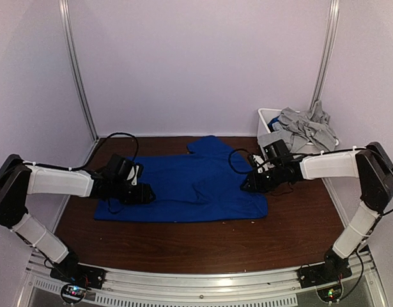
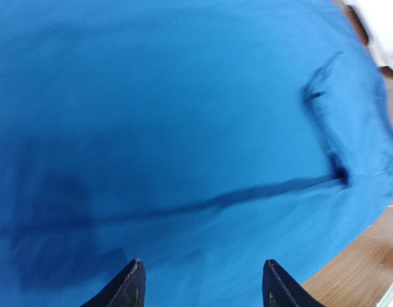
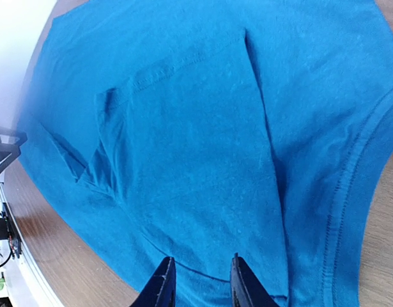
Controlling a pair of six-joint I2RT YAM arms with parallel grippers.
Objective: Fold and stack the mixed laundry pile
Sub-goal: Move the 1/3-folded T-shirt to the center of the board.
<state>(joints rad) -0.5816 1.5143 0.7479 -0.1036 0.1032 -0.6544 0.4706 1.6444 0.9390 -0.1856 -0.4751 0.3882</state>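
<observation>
L tool (image 2: 202, 263) hangs over the left edge of the blue shirt (image 1: 196, 182), jaws well apart, nothing in them. R tool (image 3: 201, 259) is over the shirt's right edge, jaws only narrowly parted, nothing seen pinched.

Risks, imo:
- With a gap that slim, R may skate over the hem and miss it.
- L, coming down on flat cloth, may take one layer only and drag the shirt askew.
- The tucked flap and creases near R's side would get locked into any fold, so watch them.

The shirt lies spread mid-bench. The grey garments (image 1: 305, 128) are heaped in the white bin (image 1: 268, 118) at the far right corner and hang over its rim, so a careless pull could tip it.

The bench (image 1: 183, 243) is dark wood-look, w/ a metal rail (image 1: 196, 281) along the near edge. Beyond are pale walls w/ metal uprights (image 1: 78, 70).
</observation>
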